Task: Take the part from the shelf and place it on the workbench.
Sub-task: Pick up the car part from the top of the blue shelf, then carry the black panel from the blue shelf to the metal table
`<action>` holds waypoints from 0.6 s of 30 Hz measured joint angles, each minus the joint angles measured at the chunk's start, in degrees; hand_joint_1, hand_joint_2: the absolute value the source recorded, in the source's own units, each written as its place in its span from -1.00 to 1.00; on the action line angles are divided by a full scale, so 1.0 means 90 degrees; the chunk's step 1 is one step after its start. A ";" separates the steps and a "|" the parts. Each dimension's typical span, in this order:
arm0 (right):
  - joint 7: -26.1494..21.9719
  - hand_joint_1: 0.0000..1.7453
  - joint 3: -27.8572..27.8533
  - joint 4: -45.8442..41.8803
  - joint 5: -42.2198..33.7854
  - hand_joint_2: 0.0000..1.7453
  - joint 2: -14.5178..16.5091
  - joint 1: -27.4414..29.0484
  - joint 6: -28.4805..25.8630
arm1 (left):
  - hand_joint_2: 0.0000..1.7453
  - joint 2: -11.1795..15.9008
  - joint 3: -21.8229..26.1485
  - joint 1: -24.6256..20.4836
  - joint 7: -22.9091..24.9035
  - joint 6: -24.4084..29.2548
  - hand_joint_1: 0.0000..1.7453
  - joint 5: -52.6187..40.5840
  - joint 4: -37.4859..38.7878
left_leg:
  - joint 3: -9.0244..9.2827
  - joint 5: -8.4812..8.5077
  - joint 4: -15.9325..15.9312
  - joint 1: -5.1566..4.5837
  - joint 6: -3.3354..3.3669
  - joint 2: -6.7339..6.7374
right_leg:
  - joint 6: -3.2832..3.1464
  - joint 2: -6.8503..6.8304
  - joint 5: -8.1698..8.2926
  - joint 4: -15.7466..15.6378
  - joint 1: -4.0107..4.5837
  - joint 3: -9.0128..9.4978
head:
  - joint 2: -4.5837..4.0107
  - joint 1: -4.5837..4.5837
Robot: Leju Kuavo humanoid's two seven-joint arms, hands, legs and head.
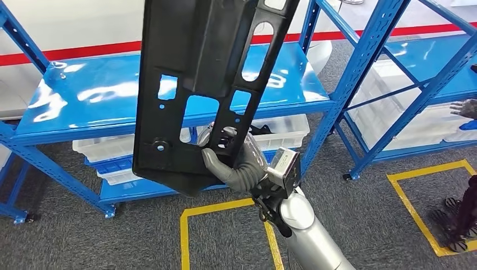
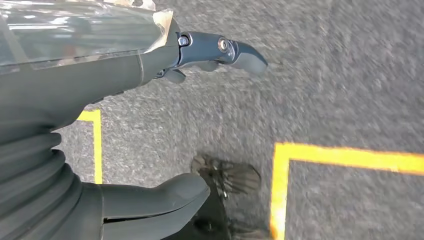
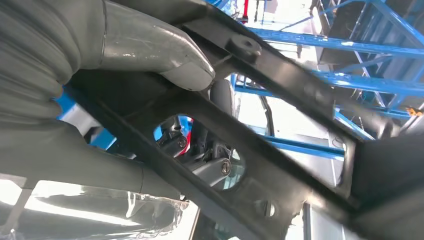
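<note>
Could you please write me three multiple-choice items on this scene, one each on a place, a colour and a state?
1. Where is the black part?
A. Lying on the blue shelf
B. Held up in front of the shelf by the right hand
C. On the floor inside the yellow marking

2. What colour is the shelf frame?
A. Blue
B. Red
C. Green

3. What is the state of the left hand?
A. Gripping the black part
B. Holding a white bin
C. Holding nothing, above the carpet

Answers:
1 B: in the head view the right hand grips the part's lower edge, off the shelf.
2 A: the uprights and braces are blue.
3 C: the left wrist view shows its thumb and fingers apart over grey carpet and yellow tape.
</note>
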 joint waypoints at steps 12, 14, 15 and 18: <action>-0.0075 1.00 0.0003 0.0098 0.0130 1.00 0.0082 -0.0111 0.0118 | 1.00 -0.0003 0.0044 0.0024 0.0000 -0.0004 -1.00 -0.0023 0.0005 | -0.0795 0.0638 0.0127 -0.0032 -0.0263 0.0004 | -0.0097 0.0006 -0.0025 -0.1258 0.0074 0.1549 | 0.0000 -0.0018; -0.0085 1.00 0.0004 0.0118 0.0132 1.00 0.0109 -0.0112 0.0119 | 1.00 -0.0002 0.0046 0.0036 0.0000 -0.0004 -1.00 -0.0023 0.0008 | -0.0955 0.0103 0.0544 0.0005 -0.0353 -0.0017 | -0.0202 -0.0009 0.0141 -0.1259 0.0039 0.1412 | 0.0000 -0.0030; -0.0089 1.00 0.0004 0.0123 0.0132 1.00 0.0121 -0.0111 0.0120 | 1.00 -0.0004 0.0046 0.0039 0.0000 -0.0004 -1.00 -0.0023 0.0008 | -0.1053 -0.0252 0.0934 0.0014 -0.0395 -0.0019 | -0.0228 -0.0011 0.0221 -0.1253 0.0049 0.1334 | 0.0000 -0.0038; -0.0100 1.00 0.0004 0.0155 0.0141 1.00 0.0127 -0.0106 0.0119 | 1.00 -0.0004 0.0046 0.0039 0.0000 -0.0004 -1.00 -0.0023 0.0008 | -0.1155 -0.0581 0.1974 0.0034 -0.0470 -0.0019 | -0.0213 -0.0016 0.0424 -0.1187 0.0058 0.1035 | 0.0000 -0.0042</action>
